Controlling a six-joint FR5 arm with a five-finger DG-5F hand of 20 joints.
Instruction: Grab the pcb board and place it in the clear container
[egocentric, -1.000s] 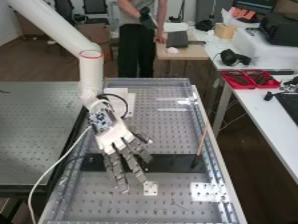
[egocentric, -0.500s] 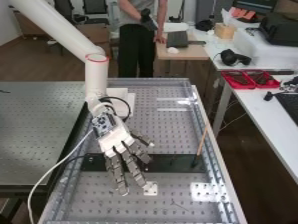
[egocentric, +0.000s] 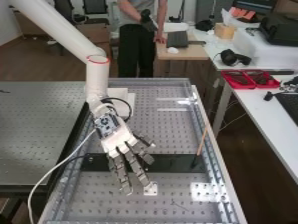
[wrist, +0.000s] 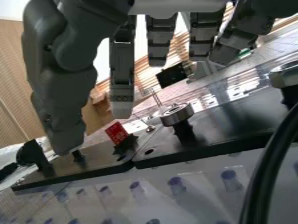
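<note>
In the high view the hand (egocentric: 119, 140) hangs over the bench, its straight fingers spread above the dark bar and pointing at the near end. The fingers of the hand (wrist: 122, 75) hang down in the wrist view, open, with nothing between them. A small red board (wrist: 116, 132), possibly the pcb, stands tilted in a black holder on the dark plate, below the fingertips and apart from them. A bright, see-through square piece (egocentric: 209, 192) lies on the bench at the near right; I cannot tell if it is the clear container.
The dark bar (egocentric: 169, 163) crosses the perforated bench (egocentric: 166, 210). A thin orange-brown stick (egocentric: 202, 142) leans up from its right end. A white holed plate (egocentric: 151, 188) lies close to the fingertips. Round metal knobs (wrist: 177, 114) stick up, and a black cable (wrist: 266, 170) hangs near the hand.
The hand has shifted a little to the right and toward the bench's near end, with its fingers still straight. The bar, the stick and the holed plate have not moved.
</note>
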